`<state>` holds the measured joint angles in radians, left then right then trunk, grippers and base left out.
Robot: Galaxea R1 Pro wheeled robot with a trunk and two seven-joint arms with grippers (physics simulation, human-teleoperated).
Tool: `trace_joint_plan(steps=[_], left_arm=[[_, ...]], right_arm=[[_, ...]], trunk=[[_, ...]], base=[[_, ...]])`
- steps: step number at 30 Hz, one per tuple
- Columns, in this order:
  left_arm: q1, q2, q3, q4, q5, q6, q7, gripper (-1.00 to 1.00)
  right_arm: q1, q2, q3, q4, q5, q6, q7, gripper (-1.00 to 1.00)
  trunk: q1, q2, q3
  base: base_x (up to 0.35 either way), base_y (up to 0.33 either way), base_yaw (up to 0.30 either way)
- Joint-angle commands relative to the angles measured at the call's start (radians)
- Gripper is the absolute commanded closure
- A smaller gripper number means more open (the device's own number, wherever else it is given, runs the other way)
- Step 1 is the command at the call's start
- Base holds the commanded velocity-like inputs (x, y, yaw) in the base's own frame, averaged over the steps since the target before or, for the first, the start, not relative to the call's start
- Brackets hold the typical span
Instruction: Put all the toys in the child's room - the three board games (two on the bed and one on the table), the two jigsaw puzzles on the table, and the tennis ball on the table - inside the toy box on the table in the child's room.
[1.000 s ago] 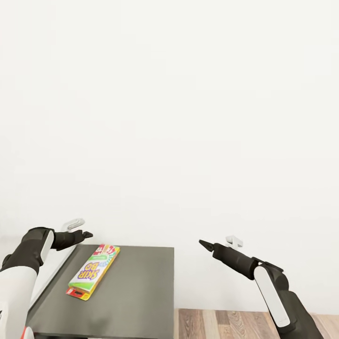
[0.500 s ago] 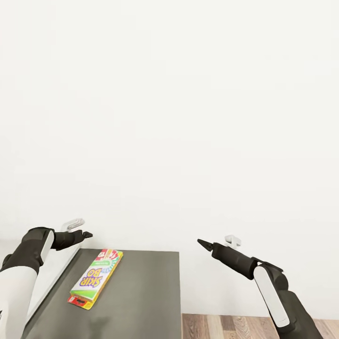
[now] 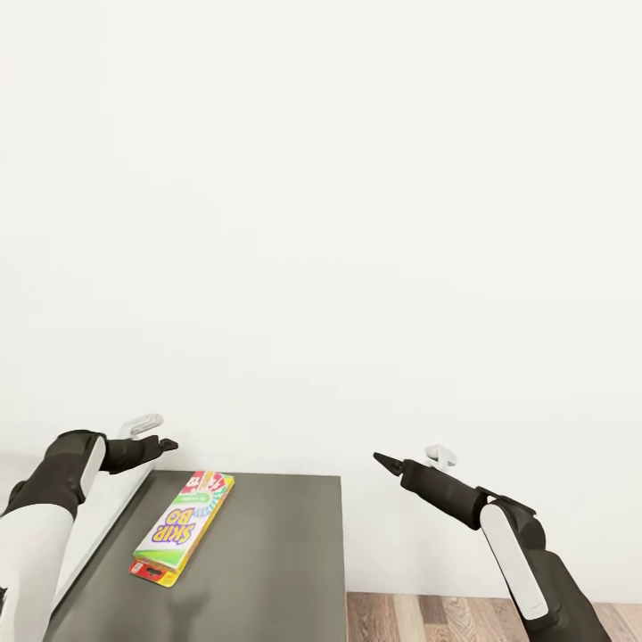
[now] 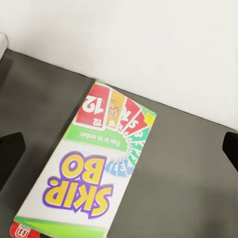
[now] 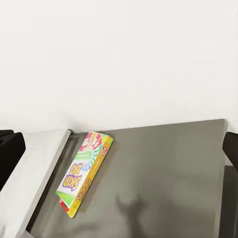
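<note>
A dark grey desk (image 3: 267,553) fills the 6 to 7 o'clock part of the head view, backed by a plain white wall (image 3: 321,223). One game box (image 3: 183,528) lies flat on the desk toward its 9 o'clock side, its long axis running from 7 to 1 o'clock; the cover reads "SKIP BO" upside down, with a fan of red, yellow and green cards at its far end. A pale strip (image 3: 102,517) borders the desk at 9 o'clock, just beside the box but apart from it. Wood-plank floor (image 3: 428,617) shows at 5 o'clock.

The left gripper (image 3: 159,443) is above the desk's far corner at 8 o'clock, near the box and not touching it. Its dark fingertips (image 4: 10,153) stand wide apart at the edges of the left wrist view, so it is spread and empty. The right gripper (image 3: 383,461) hangs at 5 o'clock past the desk's edge, well apart from the box; its fingertips (image 5: 10,153) likewise sit far apart, holding nothing.
</note>
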<state>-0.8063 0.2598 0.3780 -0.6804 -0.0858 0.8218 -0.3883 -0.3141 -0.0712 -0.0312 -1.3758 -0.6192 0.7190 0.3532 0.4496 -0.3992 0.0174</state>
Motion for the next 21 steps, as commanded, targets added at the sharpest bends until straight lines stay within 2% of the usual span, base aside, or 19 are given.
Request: trace_joint_plan(steps=[1, 6, 13, 21], left_arm=[[-0.001, -0.001, 0.004, -0.001, -0.009, 0.004, -0.008, -1.0], [-0.001, -0.003, 0.004, 0.0, -0.009, 0.003, -0.008, -1.0], [-0.001, -0.003, 0.004, 0.0, -0.009, 0.002, -0.008, -1.0], [-0.001, -0.005, 0.004, -0.001, -0.009, 0.002, -0.008, -1.0]], right_arm=[[0.0, 0.0, -0.001, 0.0, -0.001, 0.006, 0.003, -1.0], [0.0, 0.001, 0.0, 0.0, -0.001, 0.005, 0.004, -1.0], [0.0, 0.001, 0.0, 0.0, -0.001, 0.005, 0.004, -1.0], [0.0, 0.001, 0.0, 0.0, -0.001, 0.005, 0.004, -1.0]], trunk=[[0.0, -0.001, 0.0], [0.0, -0.001, -0.001], [0.0, -0.001, -0.001], [0.0, -0.001, -0.001]], base=[[0.0, 0.0, 0.0], [0.018, 0.012, 0.0], [0.14, 0.126, 0.0], [0.066, 0.028, 0.0]])
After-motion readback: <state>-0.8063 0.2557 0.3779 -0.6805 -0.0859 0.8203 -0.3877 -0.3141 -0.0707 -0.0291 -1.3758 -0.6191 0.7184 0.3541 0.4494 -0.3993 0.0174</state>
